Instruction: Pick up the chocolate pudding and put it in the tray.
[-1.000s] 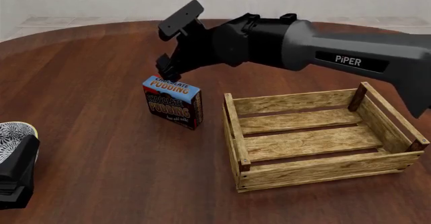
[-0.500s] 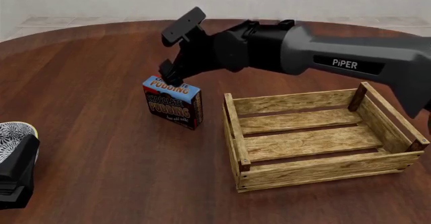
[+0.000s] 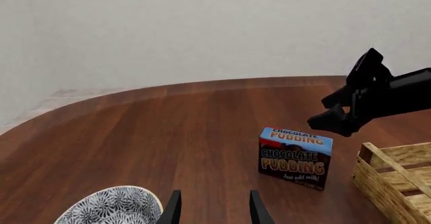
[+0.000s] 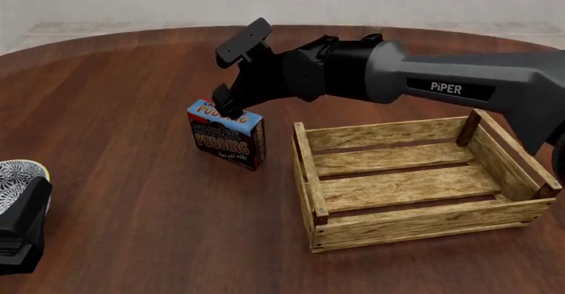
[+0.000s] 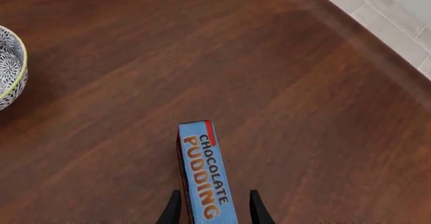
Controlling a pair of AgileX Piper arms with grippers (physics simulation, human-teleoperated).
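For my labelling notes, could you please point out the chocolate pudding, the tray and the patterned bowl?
chocolate pudding (image 4: pixel 226 139): front view, brown front face.
tray (image 4: pixel 417 229): front view, near side wall.
patterned bowl (image 3: pixel 111 206): left wrist view, its outer wall.

The right arm (image 4: pixel 459 85) reaches in from the right side of the front view, stretched across toward the middle of the table, its grey forearm running into a black wrist bent downward. The right gripper (image 4: pixel 227 102) points down and to the left, its jaws apart, the two fingertips (image 5: pixel 173 209) spread with a gap between them. The left gripper (image 3: pixel 214 211) sits low at the near left edge, its fingers also parted, holding nothing.
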